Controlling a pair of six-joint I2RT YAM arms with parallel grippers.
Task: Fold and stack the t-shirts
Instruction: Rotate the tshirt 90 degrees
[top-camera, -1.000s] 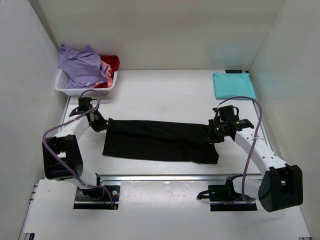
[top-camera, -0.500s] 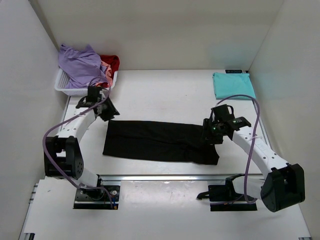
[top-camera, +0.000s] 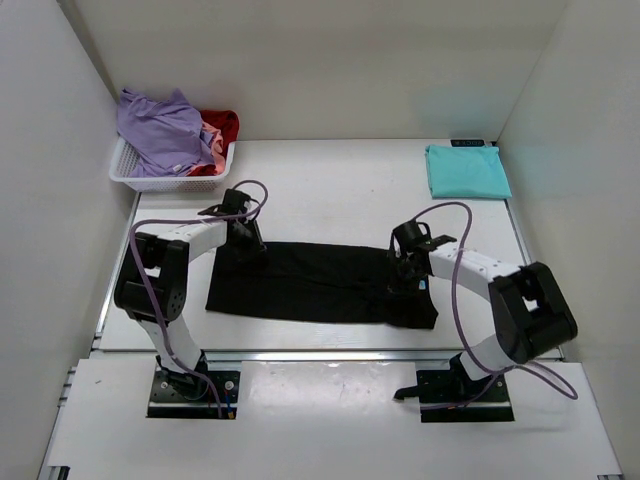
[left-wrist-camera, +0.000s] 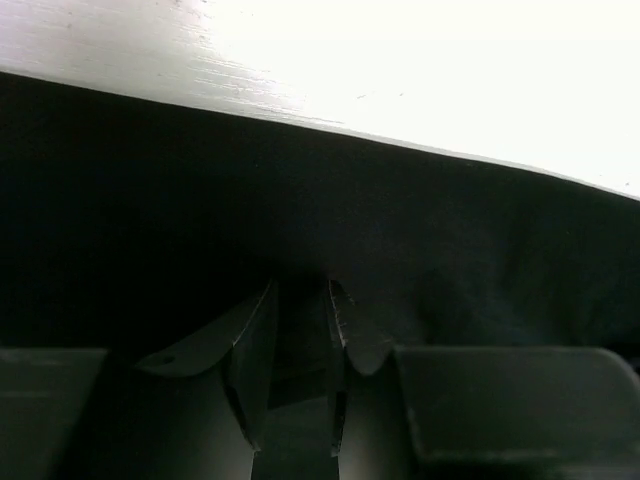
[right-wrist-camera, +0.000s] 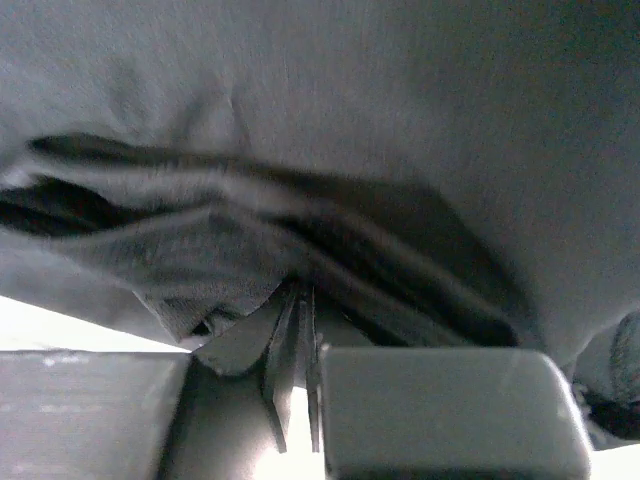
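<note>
From the top external view, the black t-shirt (top-camera: 310, 285) lay flat on the table (top-camera: 330, 190) as a long band, its long axis running left to right across the front of the workspace, just ahead of both arm bases. The left gripper (top-camera: 247, 240) sat just inside the band's far edge near its left end, and the right gripper (top-camera: 400, 275) sat on the cloth near its right end. Each arm was therefore nearest its own end, with the bulk of the shirt stretched between them. A folded teal t-shirt (top-camera: 467, 170) lay well apart at the far right corner, and the lavender t-shirt (top-camera: 160, 130) and red t-shirt (top-camera: 225, 125) were heaped in the white basket (top-camera: 125, 178) at the far left. In the left wrist view, the fingers (left-wrist-camera: 250, 350) stood close together with only a narrow dark slot between them. Black cloth ran right up to and around the tips, but they were part open, short of the shirt's edge – the bare table showed just beyond that edge. In the right wrist view, the fingers (right-wrist-camera: 240, 345) were drawn nearly flush, and bunched layers of the black cloth gathered at their tips, which read as a clamp on several thicknesses. Judging from this, the next fold turned on both ends being carried crosswise to the long axis – or inward along it – in step, since the band spanned the two grippers.
</note>
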